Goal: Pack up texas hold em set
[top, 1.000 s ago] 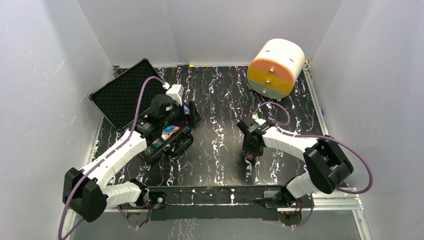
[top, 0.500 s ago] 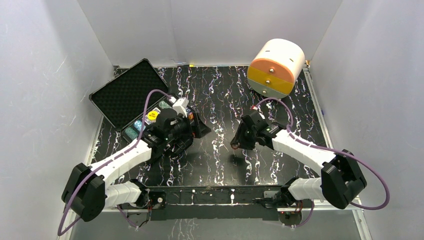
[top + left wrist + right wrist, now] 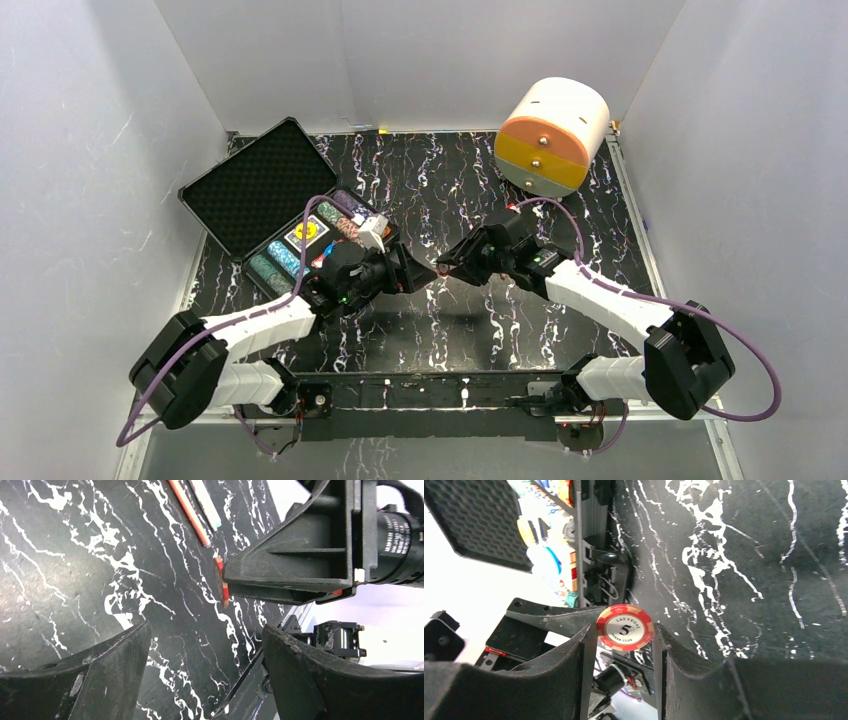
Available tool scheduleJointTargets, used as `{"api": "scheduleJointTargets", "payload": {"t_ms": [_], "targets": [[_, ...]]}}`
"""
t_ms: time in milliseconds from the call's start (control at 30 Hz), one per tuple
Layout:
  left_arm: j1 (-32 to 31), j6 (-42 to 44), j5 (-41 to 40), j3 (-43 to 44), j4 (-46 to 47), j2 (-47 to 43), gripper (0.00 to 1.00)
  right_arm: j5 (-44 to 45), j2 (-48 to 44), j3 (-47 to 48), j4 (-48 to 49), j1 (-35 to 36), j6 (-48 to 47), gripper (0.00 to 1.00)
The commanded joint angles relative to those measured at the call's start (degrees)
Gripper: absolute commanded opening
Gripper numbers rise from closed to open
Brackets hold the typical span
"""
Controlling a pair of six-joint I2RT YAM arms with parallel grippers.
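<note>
The black case of the texas hold em set lies open at the left, its foam lid (image 3: 255, 185) laid back and its tray (image 3: 300, 245) holding rows of chips. My right gripper (image 3: 624, 632) is shut on a red-and-white "5" chip (image 3: 625, 627), held upright above the table. In the left wrist view that chip (image 3: 220, 587) shows edge-on at the tips of the right gripper's fingers (image 3: 300, 570). My left gripper (image 3: 205, 630) faces it, open and empty, a short gap away. The two grippers meet near mid-table, left gripper (image 3: 412, 272) and right gripper (image 3: 447, 262).
A big orange-and-white cylinder (image 3: 552, 135) stands at the back right. A thin red pen (image 3: 189, 512) and a green-tipped pen (image 3: 205, 502) lie on the black marbled table beyond the chip. White walls enclose the table on three sides.
My right gripper has risen off the table and swung left with the chip. My left arm has left the case and moved right to face it, its jaws narrowing slightly.
</note>
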Motion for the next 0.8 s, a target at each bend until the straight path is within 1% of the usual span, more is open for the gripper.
{"api": "scheduleJointTargets", "payload": {"t_ms": [0, 167, 267, 433, 533, 600, 767], "targets": [[-0.82, -0.63, -1.44, -0.42, 8.46, 1.04, 0.77, -2.60, -1.60, 0.08, 6.51, 0.13, 6.47, 0.43], [-1.24, -0.48, -2.20, 0.77, 9.98, 2.84, 0.62, -3.96, -0.79, -0.14, 7.30, 0.12, 7.91, 0.43], [-1.46, -0.20, -2.67, 1.81, 9.97, 4.23, 0.51, -4.44, -0.41, -0.01, 7.57, 0.09, 8.06, 0.43], [-1.84, -0.40, -4.10, 2.65, 10.71, 4.73, 0.41, -4.71, 0.13, -0.21, 7.58, 0.13, 7.89, 0.43], [-1.90, -0.18, -4.55, 2.98, 11.07, 4.55, 0.38, -4.87, 0.73, -0.54, 7.66, 0.13, 7.81, 0.43], [-1.90, -0.10, -4.32, 3.19, 11.46, 4.45, 0.38, -5.07, 1.08, -0.79, 7.94, 0.12, 7.89, 0.43], [-1.90, 0.44, -4.01, 3.00, 11.90, 4.24, 0.46, -5.21, 1.76, -1.02, 8.44, 0.12, 7.90, 0.43]]}}
